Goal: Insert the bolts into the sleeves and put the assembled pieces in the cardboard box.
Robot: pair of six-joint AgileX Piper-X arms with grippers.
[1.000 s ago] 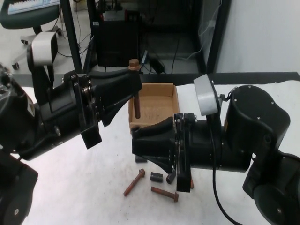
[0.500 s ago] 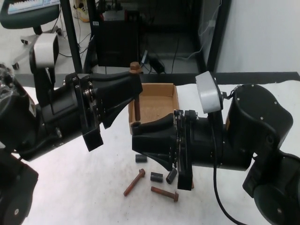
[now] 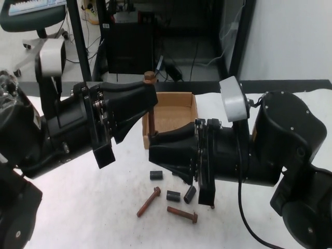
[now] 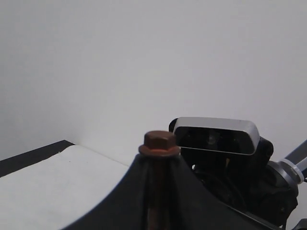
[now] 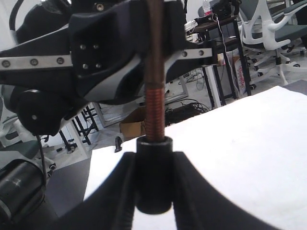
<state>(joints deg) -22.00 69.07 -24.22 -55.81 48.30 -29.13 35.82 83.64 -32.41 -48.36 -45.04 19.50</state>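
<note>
Bolt (image 4: 159, 143) clamped in left gripper (image 4: 157, 167), tip inside sleeve (image 5: 153, 184) (pinched by right gripper (image 5: 154, 165)).

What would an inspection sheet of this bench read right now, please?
Surface: white cloth over the bench.
Job's things: bolt upright, threaded end in the mouth of the sleeve; several loose bolts and sleeves, some partly hidden; cardboard box beyond them.
Clutter: nothing seen.
Grippers: left gripper shut on bolt; right gripper shut on sleeve.
Cables: black cable along right arm.
Surroundings: office chair, black frame.
</note>
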